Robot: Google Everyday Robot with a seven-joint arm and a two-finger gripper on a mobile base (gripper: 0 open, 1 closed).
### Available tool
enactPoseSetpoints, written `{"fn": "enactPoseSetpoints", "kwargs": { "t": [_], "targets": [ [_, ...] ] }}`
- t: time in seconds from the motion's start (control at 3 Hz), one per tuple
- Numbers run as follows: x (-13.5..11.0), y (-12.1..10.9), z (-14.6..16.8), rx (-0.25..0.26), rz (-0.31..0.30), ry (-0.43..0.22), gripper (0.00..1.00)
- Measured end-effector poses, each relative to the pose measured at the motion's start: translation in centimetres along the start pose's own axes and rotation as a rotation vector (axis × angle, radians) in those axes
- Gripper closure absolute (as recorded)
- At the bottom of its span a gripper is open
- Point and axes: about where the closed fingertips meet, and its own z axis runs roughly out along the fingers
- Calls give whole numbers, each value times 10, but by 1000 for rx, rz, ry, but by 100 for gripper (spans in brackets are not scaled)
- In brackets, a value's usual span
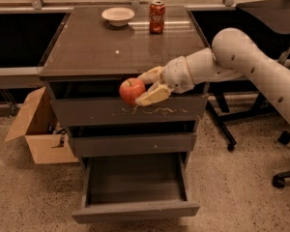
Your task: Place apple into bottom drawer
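Observation:
My gripper [144,87] is shut on the red apple [131,90] and holds it in the air in front of the top drawer [87,112], the one with pale scratches. The white arm reaches in from the right. The bottom drawer [135,210] of the grey cabinet is pulled open below, a wide shallow tray with nothing visible inside. The apple hangs well above it, about over its middle. The middle drawer [130,144] is shut.
A red Coca-Cola can [157,17] and a white bowl [118,16] stand at the back of the cabinet top [87,47]. An open cardboard box [36,129] sits on the floor at the left. Office chair legs [280,178] stand at the right.

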Motion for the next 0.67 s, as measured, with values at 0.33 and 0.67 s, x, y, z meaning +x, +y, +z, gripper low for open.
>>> {"fn": "enactPoseSetpoints", "kwargs": {
  "t": [0.33, 0.67],
  "targets": [
    [37, 40, 28, -7, 38, 13, 100],
    [57, 59, 37, 15, 37, -14, 100]
  ]
}}
